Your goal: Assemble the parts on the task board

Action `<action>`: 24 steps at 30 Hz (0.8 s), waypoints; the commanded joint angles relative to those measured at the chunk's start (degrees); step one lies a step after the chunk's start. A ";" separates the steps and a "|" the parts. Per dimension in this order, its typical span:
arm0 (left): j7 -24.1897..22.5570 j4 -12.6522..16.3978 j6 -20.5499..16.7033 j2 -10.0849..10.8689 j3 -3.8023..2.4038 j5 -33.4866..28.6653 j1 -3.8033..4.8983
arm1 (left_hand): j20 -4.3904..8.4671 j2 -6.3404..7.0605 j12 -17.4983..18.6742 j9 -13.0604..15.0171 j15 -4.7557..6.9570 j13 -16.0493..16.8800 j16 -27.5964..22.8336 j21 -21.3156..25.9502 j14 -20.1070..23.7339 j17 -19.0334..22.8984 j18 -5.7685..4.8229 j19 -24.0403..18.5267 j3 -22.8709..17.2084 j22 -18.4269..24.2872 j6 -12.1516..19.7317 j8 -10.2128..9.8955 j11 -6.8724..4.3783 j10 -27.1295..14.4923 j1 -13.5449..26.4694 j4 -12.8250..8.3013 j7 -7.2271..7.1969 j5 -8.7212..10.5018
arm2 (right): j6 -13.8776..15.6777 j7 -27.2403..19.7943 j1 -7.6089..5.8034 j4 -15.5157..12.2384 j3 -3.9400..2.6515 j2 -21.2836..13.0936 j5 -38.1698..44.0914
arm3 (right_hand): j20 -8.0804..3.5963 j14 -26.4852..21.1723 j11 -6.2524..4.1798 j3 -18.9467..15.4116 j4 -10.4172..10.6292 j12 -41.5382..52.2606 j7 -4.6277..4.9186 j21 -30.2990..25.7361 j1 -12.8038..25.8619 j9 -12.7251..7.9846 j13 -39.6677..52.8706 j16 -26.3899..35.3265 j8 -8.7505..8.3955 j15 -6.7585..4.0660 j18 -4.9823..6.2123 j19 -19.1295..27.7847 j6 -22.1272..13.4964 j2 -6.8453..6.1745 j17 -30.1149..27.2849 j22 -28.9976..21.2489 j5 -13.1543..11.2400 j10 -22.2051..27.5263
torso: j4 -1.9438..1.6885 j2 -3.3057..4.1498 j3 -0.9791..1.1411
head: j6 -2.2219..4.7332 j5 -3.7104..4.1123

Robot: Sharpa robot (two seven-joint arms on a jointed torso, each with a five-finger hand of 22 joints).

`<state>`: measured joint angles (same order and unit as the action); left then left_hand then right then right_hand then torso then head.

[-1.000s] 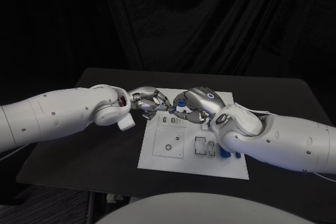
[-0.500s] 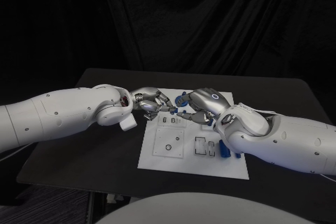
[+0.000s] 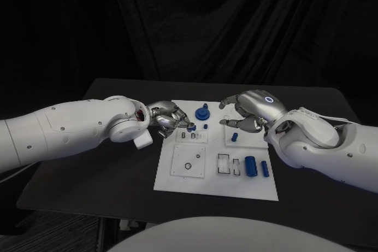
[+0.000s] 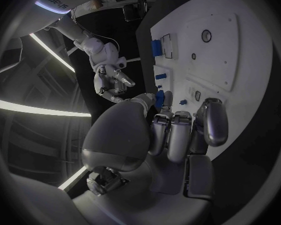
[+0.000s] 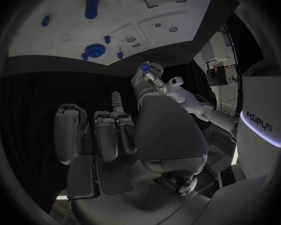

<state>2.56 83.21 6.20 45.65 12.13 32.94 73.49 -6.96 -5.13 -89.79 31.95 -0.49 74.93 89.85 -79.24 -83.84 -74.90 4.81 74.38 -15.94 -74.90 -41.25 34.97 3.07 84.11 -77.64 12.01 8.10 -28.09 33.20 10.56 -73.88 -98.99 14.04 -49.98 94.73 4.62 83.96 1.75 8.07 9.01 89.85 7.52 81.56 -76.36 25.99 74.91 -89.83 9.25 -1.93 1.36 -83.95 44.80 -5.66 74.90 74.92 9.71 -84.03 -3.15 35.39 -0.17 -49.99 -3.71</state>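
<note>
Figure: Small rigid blue parts on the white task board (image 3: pixel 183 183), arranged near to far.
Two cylinders (image 3: pixel 251 166) lie near-right, probably light and smooth: grip their sides. The round part (image 3: pixel 202 113) stands far. Left hand (image 3: pixel 169 117) pinches a small blue part (image 4: pixel 159 98); right hand (image 3: pixel 250 111) is empty, fingers apart.

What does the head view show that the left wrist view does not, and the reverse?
Head view: the left arm and the whole task board on the black table. Left wrist view: the right hand from its front, fingers apart. Both: the board, the blue cylinder near its edge, and the left hand with a small blue part at its fingertips.
</note>
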 commanded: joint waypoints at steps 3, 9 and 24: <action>9.92 0.14 0.95 -0.89 -0.08 8.47 2.35 | 0.07 0.66 -0.21 0.44 0.09 15.07 0.15 -0.83 -6.16 -15.10 -0.73 1.41 -7.98 -5.77 -1.20 1.34 -0.14 5.89 0.87 -7.07 -1.25 0.40 | -0.42 2.62 -2.24 -1.14 0.08 -2.45 0.21 | 0.27 6.04 0.37 0.14 0.61 0.15 -0.15 -0.42 -0.73 0.00 15.09 -0.17 -0.02 0.51 1.00 -0.81 -0.24 -0.09 15.10 11.92 -0.11 -5.97 | 0.16 -0.18 0.26 | -0.01 0.26; 22.12 -1.81 7.56 -5.02 -0.08 12.23 6.86 | 0.55 1.21 -0.21 1.22 0.59 15.07 0.15 -1.54 -6.16 -15.10 -0.99 2.92 -9.96 -6.47 -2.34 1.15 -0.64 5.89 2.17 -8.05 -1.67 0.46 | -1.39 3.92 -3.31 -1.75 0.12 -5.58 0.21 | 0.25 6.04 0.30 0.25 1.06 0.15 -0.25 -0.52 -1.28 0.13 15.09 -0.17 0.36 0.44 1.01 -0.76 0.18 0.33 15.10 11.91 0.37 -5.97 | 0.73 -0.72 0.96 | -0.01 -0.28; 32.09 -8.02 11.62 -13.66 -0.07 14.40 9.71 | 2.24 1.77 -0.21 6.05 2.23 15.07 0.15 -3.79 -6.16 -15.10 -2.12 7.95 -18.38 -8.84 -4.77 -0.98 -1.94 5.89 10.32 -14.05 -2.69 0.40 | -0.04 4.71 -3.78 -1.95 0.14 -9.10 0.21 | 0.13 6.04 0.06 0.48 1.45 0.15 -0.48 -0.93 -2.64 0.29 15.09 -0.17 0.96 0.27 1.10 -0.55 1.01 0.64 15.10 11.80 1.39 -5.97 | 1.70 -1.61 2.52 | -0.01 0.37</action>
<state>31.83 75.24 17.50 32.18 12.10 45.65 83.03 -4.62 -3.29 -89.79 38.12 1.24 74.93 89.85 -82.75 -83.95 -74.94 3.00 82.04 -26.29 -74.94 -42.09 34.14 1.53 84.03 -67.73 5.60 8.92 -27.59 32.29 13.84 -77.55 -100.83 14.20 -59.00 94.72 4.62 83.96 1.75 8.62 10.19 89.85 7.00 80.75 -78.43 26.23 74.91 -89.83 10.00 -1.93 1.36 -83.95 45.32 -4.94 74.95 74.91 10.87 -84.03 -1.56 33.89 2.04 -49.99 -3.42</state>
